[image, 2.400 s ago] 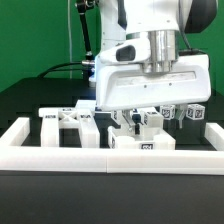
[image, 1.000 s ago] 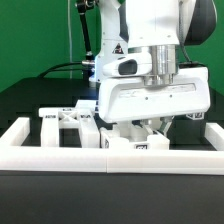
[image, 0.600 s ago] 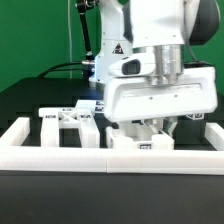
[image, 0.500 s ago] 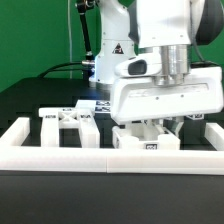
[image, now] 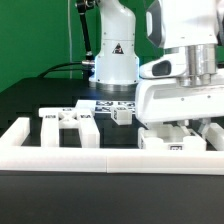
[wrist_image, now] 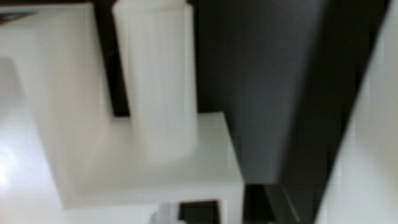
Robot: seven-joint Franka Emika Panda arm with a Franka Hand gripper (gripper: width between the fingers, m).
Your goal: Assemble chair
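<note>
**Gripper low over white block, right of scene**

Logged the gripper (image: 186,128) at the exterior view's right, hanging low, its broad white hand body filling that side. Found directly beneath it a white block (image: 175,145) of the chair, sitting on the black table (image: 30,100) just behind the border rail (image: 70,160) on the near side, one square tag on its near face. Traced the fingers down to the block's top, touching or very nearly so. Cannot tell how the jaws stand: hidden by the hand body in the exterior view and too blurred in the wrist view to judge apart, together or clamped.

Picked out in the wrist view only a white upright post (wrist_image: 151,70) rising from a flat white surface, dark gaps beside it; possibly part of the same block, not certain.

Noted a tagged frame piece (image: 68,124) at the exterior view's left, also just behind the rail, well apart from the gripper. Spotted a small loose piece (image: 122,115) near the middle, farther back, beside the marker board (image: 100,103).
</note>
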